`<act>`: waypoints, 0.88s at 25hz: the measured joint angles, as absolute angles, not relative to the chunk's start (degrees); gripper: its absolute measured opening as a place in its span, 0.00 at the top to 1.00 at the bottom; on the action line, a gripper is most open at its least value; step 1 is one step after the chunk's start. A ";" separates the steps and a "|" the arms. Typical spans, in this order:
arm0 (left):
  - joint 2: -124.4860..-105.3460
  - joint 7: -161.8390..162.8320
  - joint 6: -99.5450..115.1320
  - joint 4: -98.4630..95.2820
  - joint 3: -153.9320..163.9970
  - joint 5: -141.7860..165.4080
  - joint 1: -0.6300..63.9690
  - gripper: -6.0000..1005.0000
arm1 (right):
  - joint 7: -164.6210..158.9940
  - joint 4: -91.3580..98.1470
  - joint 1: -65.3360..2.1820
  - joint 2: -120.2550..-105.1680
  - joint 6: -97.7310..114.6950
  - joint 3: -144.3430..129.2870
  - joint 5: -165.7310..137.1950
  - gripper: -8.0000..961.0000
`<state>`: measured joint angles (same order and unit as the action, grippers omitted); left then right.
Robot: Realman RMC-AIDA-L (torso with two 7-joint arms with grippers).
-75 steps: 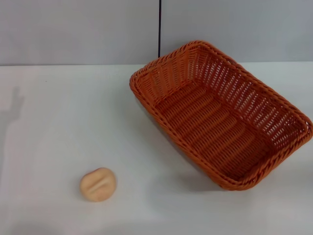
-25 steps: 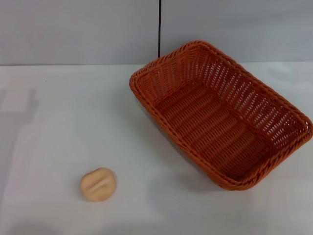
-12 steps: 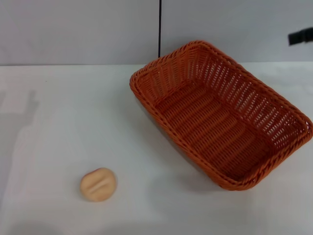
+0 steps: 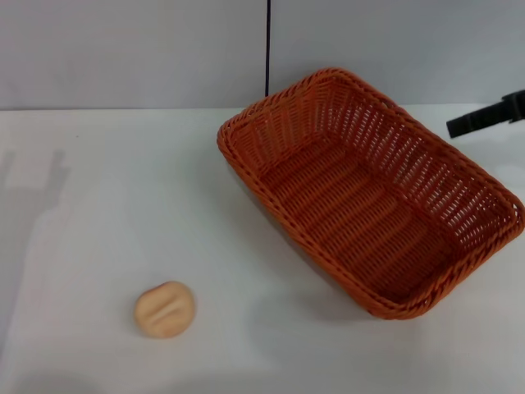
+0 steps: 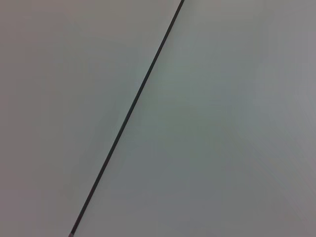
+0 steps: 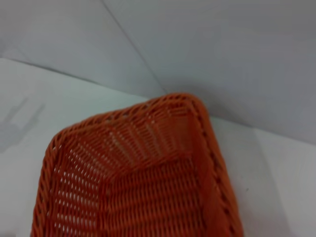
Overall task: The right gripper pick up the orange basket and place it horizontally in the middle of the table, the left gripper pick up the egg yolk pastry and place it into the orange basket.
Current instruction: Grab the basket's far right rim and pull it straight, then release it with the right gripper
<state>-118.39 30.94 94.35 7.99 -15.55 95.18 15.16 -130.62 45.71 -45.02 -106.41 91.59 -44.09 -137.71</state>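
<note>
The orange basket point(image 4: 369, 193) lies empty on the white table point(image 4: 123, 189), right of centre and turned at an angle. Its far corner fills the right wrist view point(image 6: 148, 177). The egg yolk pastry point(image 4: 165, 309) rests crease-up near the front left, well apart from the basket. Only the black tip of my right gripper point(image 4: 461, 125) shows, at the right edge, above and behind the basket's far right rim and touching nothing. My left gripper is out of view; its wrist camera faces the wall.
A grey wall stands behind the table, with a dark vertical seam point(image 4: 267, 49) that also crosses the left wrist view point(image 5: 133, 106). A faint arm shadow point(image 4: 37, 197) falls on the table's left side.
The right gripper's black tip has come in from the upper right edge, moving lower and toward the basket. The shadow on the left has shifted. Basket and pastry have not moved.
</note>
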 joint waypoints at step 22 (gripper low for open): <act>-118.48 31.57 93.41 8.19 -15.41 95.18 15.38 0.16 | -129.53 41.51 -45.69 -109.02 84.86 -50.09 -142.25 0.46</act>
